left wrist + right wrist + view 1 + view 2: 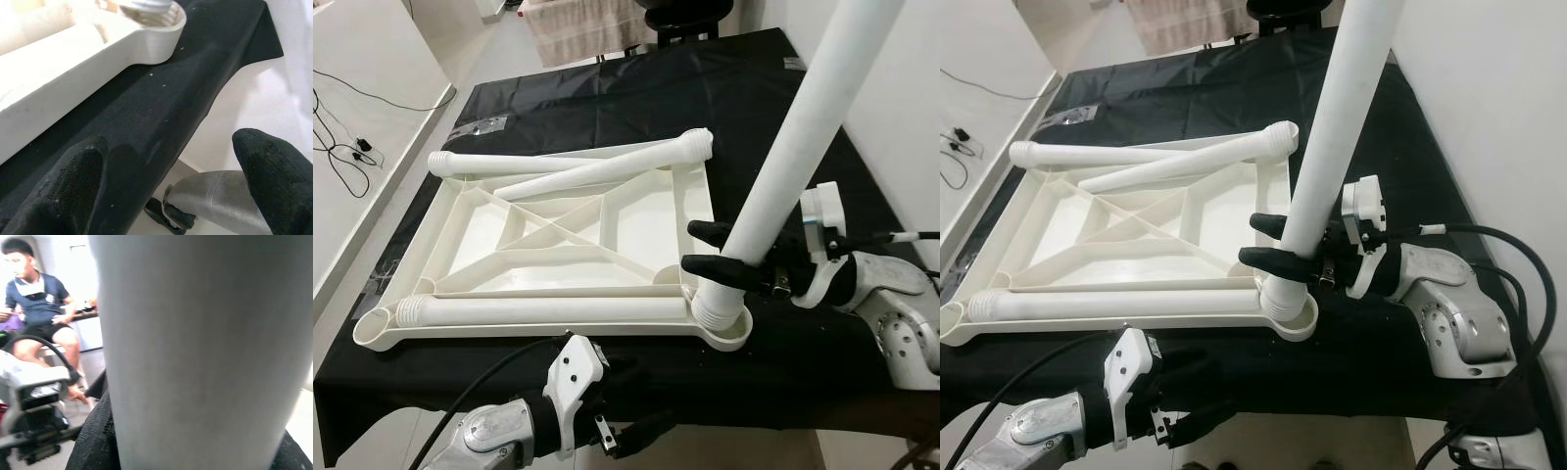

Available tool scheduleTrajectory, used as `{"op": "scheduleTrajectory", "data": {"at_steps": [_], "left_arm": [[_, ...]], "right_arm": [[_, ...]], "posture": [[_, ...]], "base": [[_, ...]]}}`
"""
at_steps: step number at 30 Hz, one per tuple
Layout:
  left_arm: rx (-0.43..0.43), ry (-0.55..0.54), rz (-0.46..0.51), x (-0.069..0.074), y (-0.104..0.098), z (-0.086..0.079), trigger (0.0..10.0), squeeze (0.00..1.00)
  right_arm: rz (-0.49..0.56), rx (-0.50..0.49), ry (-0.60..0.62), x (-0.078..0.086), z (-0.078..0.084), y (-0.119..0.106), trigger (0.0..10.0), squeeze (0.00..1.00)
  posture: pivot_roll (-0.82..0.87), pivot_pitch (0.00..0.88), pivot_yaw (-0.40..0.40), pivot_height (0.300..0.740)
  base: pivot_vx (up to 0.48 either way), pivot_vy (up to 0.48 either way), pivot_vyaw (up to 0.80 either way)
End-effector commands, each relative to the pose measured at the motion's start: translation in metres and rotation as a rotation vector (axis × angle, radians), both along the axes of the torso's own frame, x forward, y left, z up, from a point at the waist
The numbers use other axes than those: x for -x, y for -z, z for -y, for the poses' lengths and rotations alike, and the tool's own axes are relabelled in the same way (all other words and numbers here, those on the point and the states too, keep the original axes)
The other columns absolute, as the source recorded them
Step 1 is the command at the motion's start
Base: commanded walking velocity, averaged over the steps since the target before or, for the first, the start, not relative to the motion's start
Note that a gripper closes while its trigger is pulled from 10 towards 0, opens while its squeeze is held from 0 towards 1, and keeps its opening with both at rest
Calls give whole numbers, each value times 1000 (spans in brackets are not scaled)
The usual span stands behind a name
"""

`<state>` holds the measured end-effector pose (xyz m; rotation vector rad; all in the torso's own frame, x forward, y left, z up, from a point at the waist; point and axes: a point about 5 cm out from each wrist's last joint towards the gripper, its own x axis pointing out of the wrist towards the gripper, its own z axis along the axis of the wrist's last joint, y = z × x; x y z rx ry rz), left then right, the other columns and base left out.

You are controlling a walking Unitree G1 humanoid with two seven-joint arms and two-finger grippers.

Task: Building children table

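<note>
Upside down on the black-draped surface (636, 88) lies the white tabletop (480, 230), with 1 white leg (793, 147) standing tilted in its near corner socket on the robot's right and 3 loose legs (563, 308) lying across the tabletop. Beside that socket, the right gripper (707, 248) has its fingers clenched around the standing leg's lower end. Just off the tabletop's near edge, the left gripper (171, 186) hovers by the surface's front rim, fingers spread and grasping nothing.

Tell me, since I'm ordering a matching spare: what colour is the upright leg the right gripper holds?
Plain white. The upright leg in the right gripper shows best in the right eye view.
</note>
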<state>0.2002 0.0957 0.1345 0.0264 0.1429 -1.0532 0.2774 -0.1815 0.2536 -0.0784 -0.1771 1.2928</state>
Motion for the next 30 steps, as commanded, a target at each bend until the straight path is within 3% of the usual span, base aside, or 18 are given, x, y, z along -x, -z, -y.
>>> {"op": "scheduleTrajectory", "data": {"at_steps": [1,6,15,25,29,30], "left_arm": [[-11,-6,-20,1,5,-2,10000,0],[-12,0,-20,1,5,-3,10000,0],[-12,-18,-13,-2,6,-4,10000,0],[-8,-44,2,-8,6,-3,10000,0],[1,-67,13,-11,4,-5,10000,0],[6,-83,22,-14,2,-7,10000,0]], "right_arm": [[21,-5,-90,7,-7,-10,10000,0],[25,16,-166,12,-5,-20,10000,0],[50,41,-64,-1,-1,-16,10000,0],[19,-36,-85,1,8,-22,10000,0],[32,12,-10,-5,11,-16,10000,0],[45,64,68,-12,13,-9,10000,0]], "posture": [[-51,223,178,740],[-47,223,182,740],[-42,212,176,740],[-49,184,170,740],[-51,179,169,740],[-55,177,169,740]], "base": [[0,0,0],[0,0,0],[0,0,0],[0,0,0],[0,0,0],[0,0,0]]}}
